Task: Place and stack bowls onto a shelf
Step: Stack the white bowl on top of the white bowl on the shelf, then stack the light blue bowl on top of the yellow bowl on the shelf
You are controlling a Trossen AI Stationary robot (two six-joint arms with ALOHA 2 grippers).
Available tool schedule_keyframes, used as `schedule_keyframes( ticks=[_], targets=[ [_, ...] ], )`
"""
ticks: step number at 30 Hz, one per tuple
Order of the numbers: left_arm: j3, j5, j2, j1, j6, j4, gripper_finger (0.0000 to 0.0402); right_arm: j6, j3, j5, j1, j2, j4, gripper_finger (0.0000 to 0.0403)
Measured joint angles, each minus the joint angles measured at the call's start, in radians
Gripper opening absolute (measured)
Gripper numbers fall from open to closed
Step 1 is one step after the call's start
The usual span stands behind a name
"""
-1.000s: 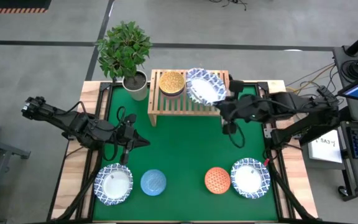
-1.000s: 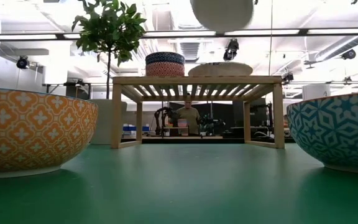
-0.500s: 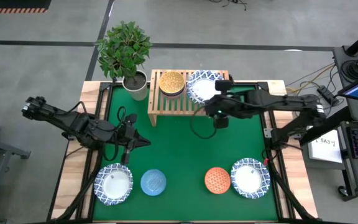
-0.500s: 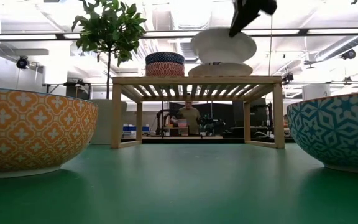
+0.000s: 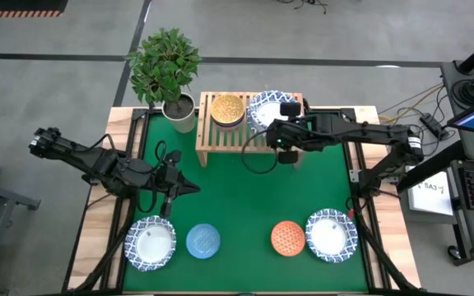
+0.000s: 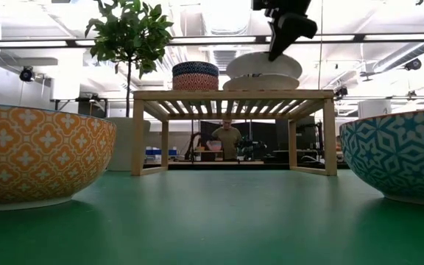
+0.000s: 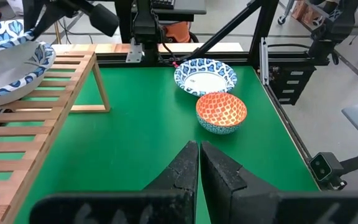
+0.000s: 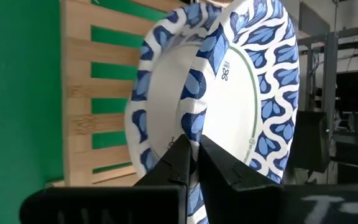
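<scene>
from above, the right gripper (image 5: 281, 145) reaches over the front edge of the shelf (image 5: 220, 136), its jaws pinching the rim of a wide blue-rimmed bowl (image 5: 268, 109) held over the shelf's right half. a stack of smaller bowls (image 5: 227, 109) sits on the shelf's left half, beside a potted plant (image 5: 165, 67). two more wide bowls, one at the desk's near left (image 5: 150, 243) and one at the near right (image 5: 332, 235), wait with a light blue bowl (image 5: 203, 241) and an orange-red bowl (image 5: 287, 238) between them. the left gripper (image 5: 174, 186) hangs idle over the green desk (image 5: 237, 193), jaws pressed together.

at desk height, the held bowl (image 6: 263, 65) hangs slightly tilted, just above another wide bowl (image 6: 260, 82) already lying on the shelf; whether they touch at the low side i cannot tell.

the left wrist view shows its own jaws closed on nothing, with the far bowls well ahead.

the right wrist view shows the jaws clamped on the upper bowl's rim (image 8: 194, 134), the lower bowl nested close behind it.

to finish well, i would level the bowl, centre it over the one below, lower until it seats, and only then part the jaws, drawing straight back so the rim is not dragged off.
</scene>
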State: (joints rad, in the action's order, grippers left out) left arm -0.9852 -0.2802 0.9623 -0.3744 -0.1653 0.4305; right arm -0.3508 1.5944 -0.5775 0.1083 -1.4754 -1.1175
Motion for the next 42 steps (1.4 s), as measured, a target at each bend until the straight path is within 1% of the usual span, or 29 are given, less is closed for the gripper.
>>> schedule_keyframes(
  ticks=[4, 13, 19, 27, 33, 34, 37, 38, 42],
  targets=[
    [0.0, 0.0, 0.0, 0.0, 0.007, 0.001, 0.0, 0.003, 0.0, 0.001, 0.011, 0.001, 0.0, 0.0023],
    [0.0, 0.0, 0.0, 0.0, 0.007, 0.001, 0.0, 0.022, 0.001, 0.002, 0.019, 0.001, 0.0, 0.0093],
    [0.0, 0.0, 0.0, 0.0, 0.007, 0.001, 0.0, 0.06, 0.001, 0.03, 0.017, 0.003, -0.002, 0.0106],
    [0.0, 0.0, 0.0, 0.0, 0.007, 0.001, 0.0, 0.136, 0.001, 0.075, 0.016, 0.023, -0.005, 0.0107],
    [0.0, 0.0, 0.0, 0.0, 0.007, -0.001, 0.0, 0.231, 0.001, 0.09, 0.014, 0.056, -0.004, 0.0106],
    [0.0, 0.0, 0.0, 0.0, 0.006, -0.001, 0.0, 0.243, 0.001, 0.106, 0.014, 0.063, -0.004, 0.0104],
    [0.0, 0.0, 0.0, 0.0, 0.002, -0.001, 0.0, 0.275, -0.001, 0.198, 0.014, 0.086, 0.007, 0.0088],
    [0.0, 0.0, 0.0, 0.0, 0.001, -0.001, 0.0, 0.28, -0.008, 0.214, 0.014, 0.095, 0.022, 0.0079],
    [0.0, 0.0, 0.0, 0.0, -0.001, -0.001, 0.0, 0.28, -0.068, 0.219, -0.004, 0.139, 0.097, 0.0033]
  ],
)
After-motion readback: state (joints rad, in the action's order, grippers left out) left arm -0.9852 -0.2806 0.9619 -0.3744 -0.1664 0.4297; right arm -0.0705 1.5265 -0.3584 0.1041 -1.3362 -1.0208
